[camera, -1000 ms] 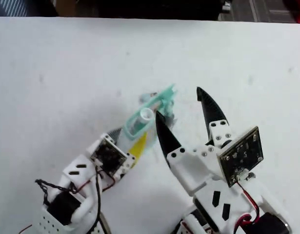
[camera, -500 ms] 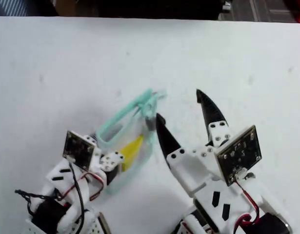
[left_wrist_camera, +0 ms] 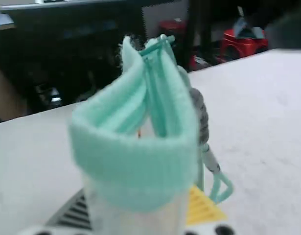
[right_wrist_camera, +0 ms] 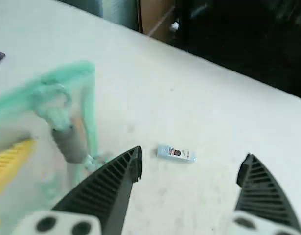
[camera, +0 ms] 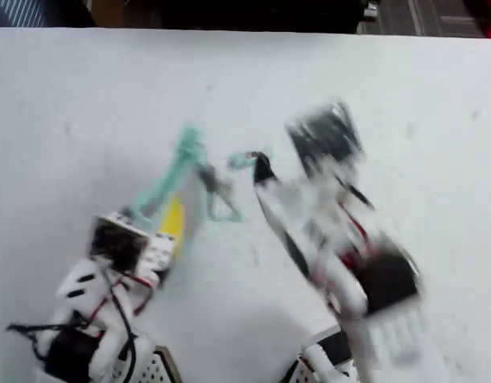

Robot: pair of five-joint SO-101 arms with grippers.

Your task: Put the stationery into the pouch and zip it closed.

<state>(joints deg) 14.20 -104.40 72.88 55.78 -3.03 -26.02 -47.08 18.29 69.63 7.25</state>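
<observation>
Left end effector (camera: 159, 242) is pinching the open pouch (left_wrist_camera: 140, 166) while the spread right end effector (right_wrist_camera: 193, 160) is hovering over the loose stationery piece (right_wrist_camera: 175, 152), probably risking nudging it away.

At near left, pouch (camera: 177, 187) in left pincer (camera: 153, 235), small stationery piece (right_wrist_camera: 175, 152) on table (camera: 349, 72) between pouch and right pincer (right_wrist_camera: 192, 153)

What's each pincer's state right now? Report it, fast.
Left pincer: shut on the pouch.
Right pincer: open, holding nothing.

R gripper (camera: 297, 150) blurry, high view.
</observation>
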